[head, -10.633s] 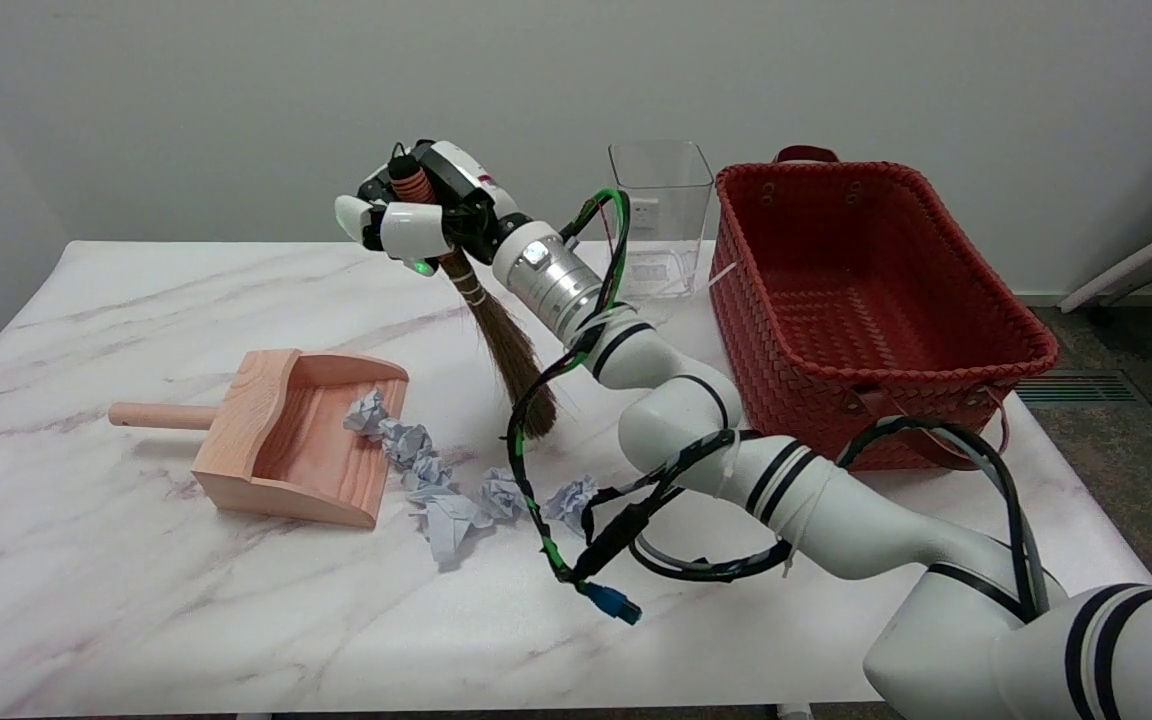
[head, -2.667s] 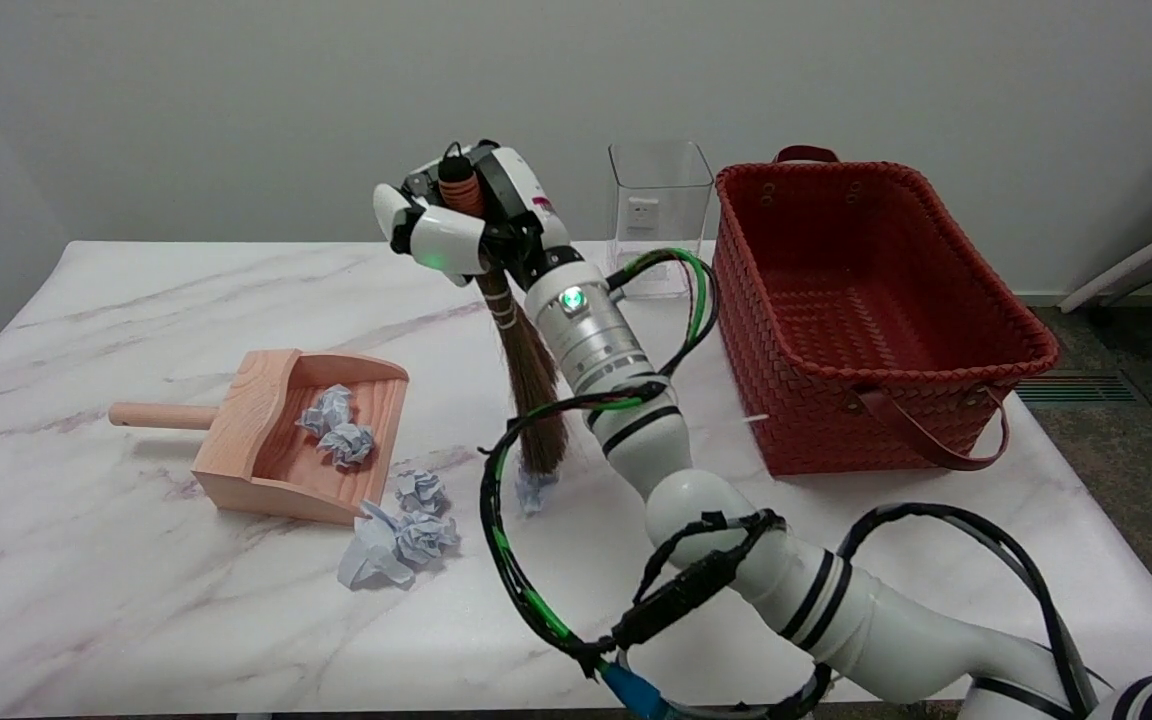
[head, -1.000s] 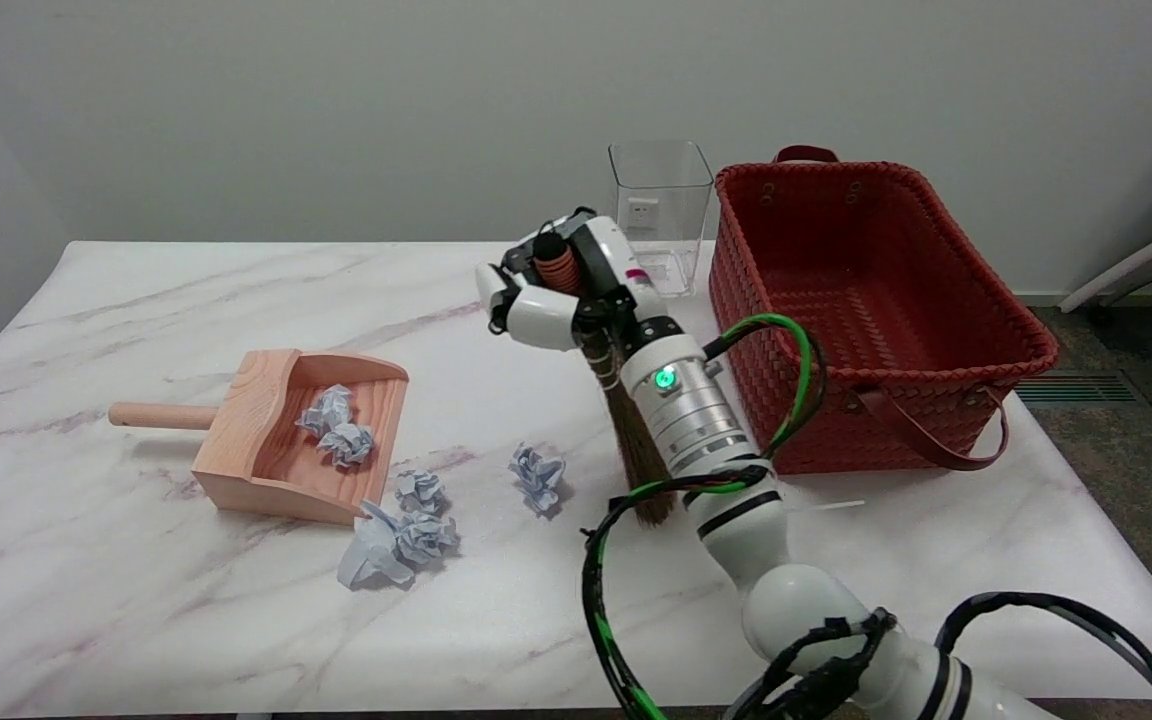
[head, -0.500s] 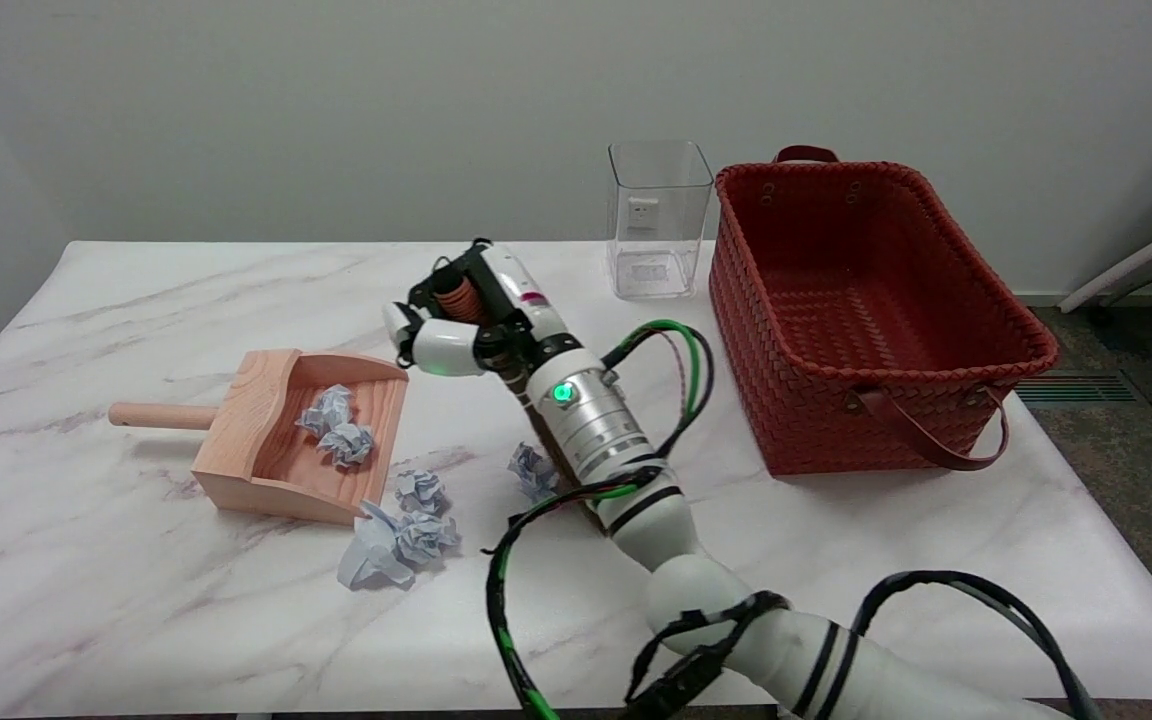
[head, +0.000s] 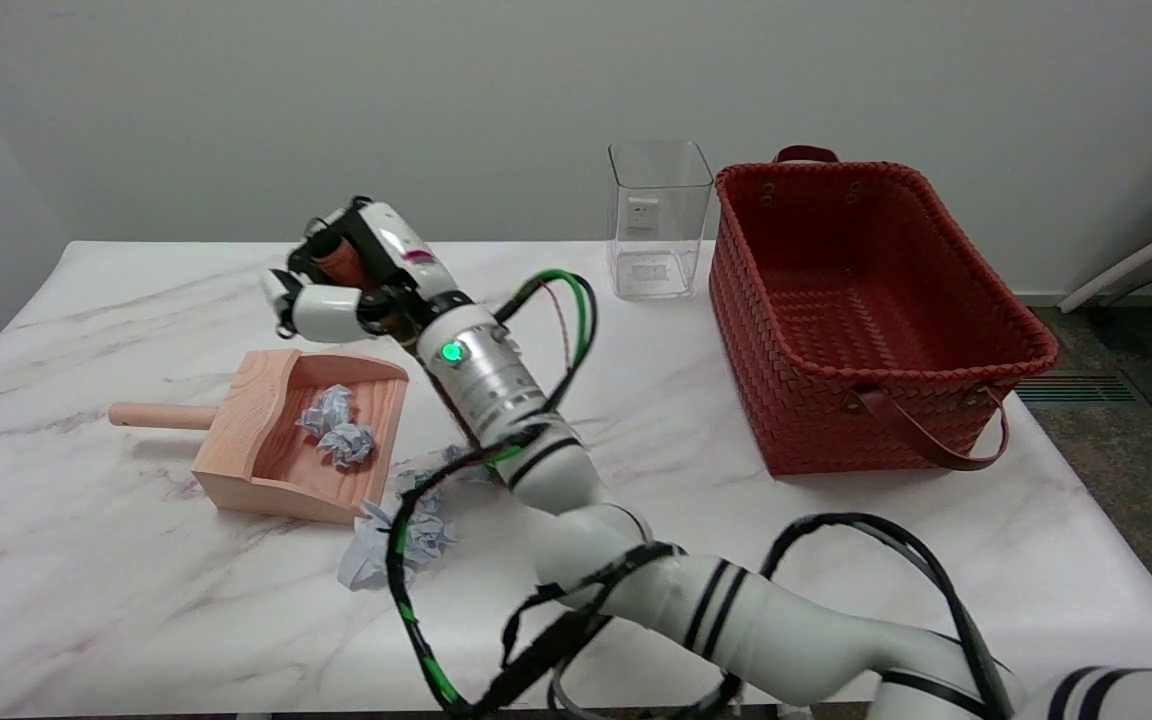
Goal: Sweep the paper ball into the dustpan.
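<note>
A red woven basket is sitting on the right part of the marble surface, a handle hanging over its near wall; a clear square container is standing upright just left of it, near the far edge.

**Camera setup: one view, head-mounted**

Views on record: one, the head view. No second view, so no shared coverage to list.

Position: above the near edge of the worktop, raised.

Facing: down and across the worktop toward its far edge and the plain wall behind.

Range: middling; nearly the whole worktop fits in frame. The far edge and the far left corner show. The near edge runs along the bottom of the picture, with the near right corner hidden behind the right arm, which enters at lower right.

Beyond the worktop: a strip of floor past the right edge.
</note>
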{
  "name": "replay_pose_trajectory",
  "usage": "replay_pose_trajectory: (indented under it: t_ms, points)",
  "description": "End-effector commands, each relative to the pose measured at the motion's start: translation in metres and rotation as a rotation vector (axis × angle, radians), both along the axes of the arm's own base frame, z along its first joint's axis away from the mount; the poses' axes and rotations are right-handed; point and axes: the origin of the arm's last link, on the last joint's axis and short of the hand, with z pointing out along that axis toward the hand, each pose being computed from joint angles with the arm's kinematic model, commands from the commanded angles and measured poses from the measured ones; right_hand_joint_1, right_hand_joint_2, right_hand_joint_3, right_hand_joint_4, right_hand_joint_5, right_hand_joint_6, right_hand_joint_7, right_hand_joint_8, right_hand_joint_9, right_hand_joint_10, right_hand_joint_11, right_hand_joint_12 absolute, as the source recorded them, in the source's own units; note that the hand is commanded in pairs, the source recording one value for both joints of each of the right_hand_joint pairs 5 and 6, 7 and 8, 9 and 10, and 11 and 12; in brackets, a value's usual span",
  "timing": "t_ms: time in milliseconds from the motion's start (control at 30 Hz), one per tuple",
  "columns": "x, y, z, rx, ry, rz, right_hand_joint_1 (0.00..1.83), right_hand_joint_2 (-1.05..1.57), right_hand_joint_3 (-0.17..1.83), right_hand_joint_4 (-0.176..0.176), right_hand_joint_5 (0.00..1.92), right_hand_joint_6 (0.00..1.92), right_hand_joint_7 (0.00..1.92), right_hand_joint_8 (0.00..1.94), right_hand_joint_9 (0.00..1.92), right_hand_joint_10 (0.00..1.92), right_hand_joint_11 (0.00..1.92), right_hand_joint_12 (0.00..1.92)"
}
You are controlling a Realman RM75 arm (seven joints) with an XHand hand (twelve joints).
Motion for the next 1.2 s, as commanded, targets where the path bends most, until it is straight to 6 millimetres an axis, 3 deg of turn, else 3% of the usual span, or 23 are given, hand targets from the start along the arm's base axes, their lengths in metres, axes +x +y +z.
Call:
replay_pose_trajectory:
  t_ms: [33,133,233,500,600,667,767,900,1033,1200]
  points:
    - [0.065,-0.054,-0.074,0.097,-0.014,0.024,0.97,1.35,1.36,0.0,1.92,1.92,1.92,1.92,1.92,1.92,1.86,1.86]
    - [0.075,-0.06,-0.07,0.08,-0.026,0.036,0.97,1.36,1.35,0.0,1.92,1.92,1.92,1.92,1.92,1.92,1.85,1.85]
    - [0.086,-0.066,-0.051,0.054,-0.041,0.063,0.96,1.36,1.34,0.0,1.92,1.92,1.92,1.92,1.92,1.92,1.85,1.85]
    - [0.124,-0.083,0.047,-0.072,-0.052,0.141,0.96,1.39,1.31,0.0,1.92,1.92,1.92,1.92,1.92,1.92,1.84,1.84]
    - [0.133,-0.082,0.094,-0.152,-0.01,0.171,0.96,1.41,1.29,0.0,1.92,1.92,1.92,1.92,1.92,1.92,1.84,1.84]
    - [0.137,-0.071,0.132,-0.208,0.008,0.194,0.97,1.41,1.27,0.0,1.92,1.92,1.92,1.92,1.92,1.92,1.84,1.84]
    - [0.139,-0.045,0.17,-0.311,0.105,0.26,0.97,1.42,1.27,0.0,1.92,1.92,1.92,1.92,1.92,1.92,1.84,1.84]
    - [0.145,-0.002,0.187,-0.423,0.178,0.344,0.97,1.45,1.24,0.0,1.92,1.92,1.92,1.92,1.92,1.92,1.83,1.83]
    - [0.123,0.039,0.204,-0.482,0.186,0.303,0.97,1.46,1.23,0.0,1.92,1.92,1.92,1.92,1.92,1.92,1.82,1.82]
    - [0.096,0.06,0.207,-0.446,0.111,0.204,0.97,1.47,1.2,0.0,1.92,1.92,1.92,1.92,1.92,1.92,1.82,1.82]
